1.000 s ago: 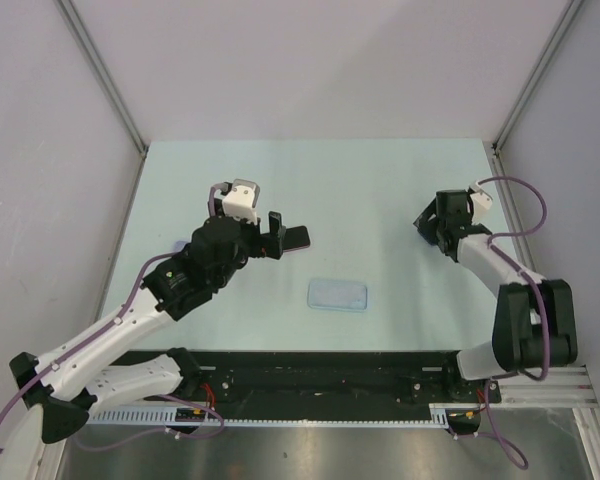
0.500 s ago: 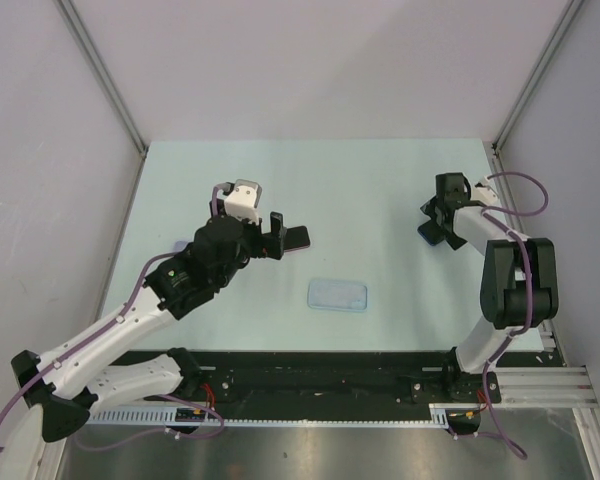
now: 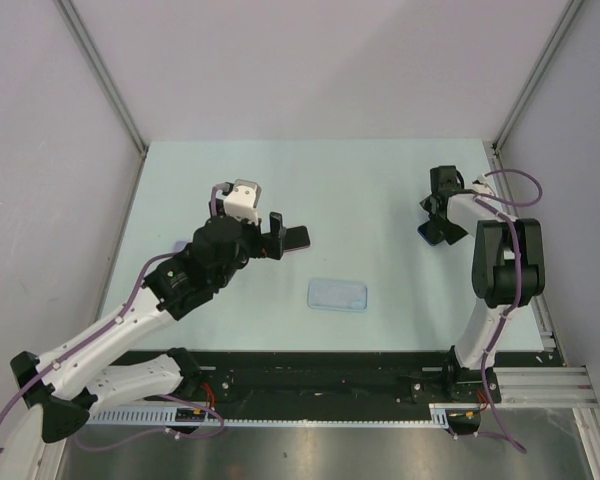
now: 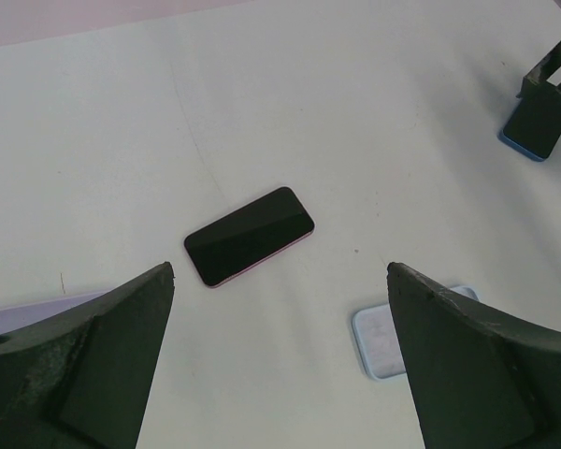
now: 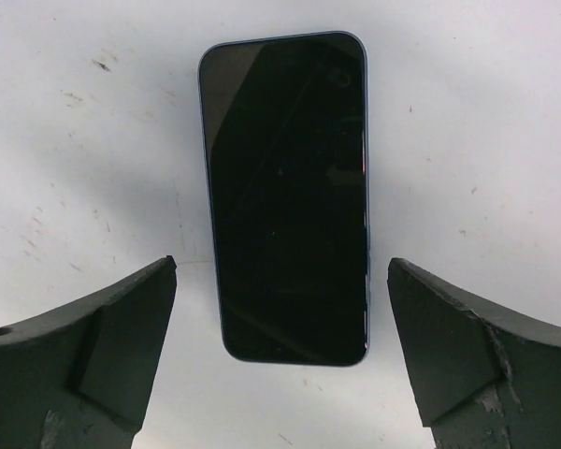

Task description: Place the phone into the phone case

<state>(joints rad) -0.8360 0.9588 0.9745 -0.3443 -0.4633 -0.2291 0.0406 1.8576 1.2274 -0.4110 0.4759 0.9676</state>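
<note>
Phone case (image 3: 338, 295), pale and clear, flat on the table (image 3: 380, 170) near the front middle, apart from both phones. Pink-edged phone (image 4: 250, 236) screen up, lying just ahead of left gripper (image 4: 280, 281), jaws spread wide, holding nothing. Blue-edged phone (image 5: 285, 196) screen up toward the right side, directly below right gripper (image 5: 280, 267), jaws likewise wide apart, one finger to each side and clear of its edges. Phones well apart from each other.
</note>
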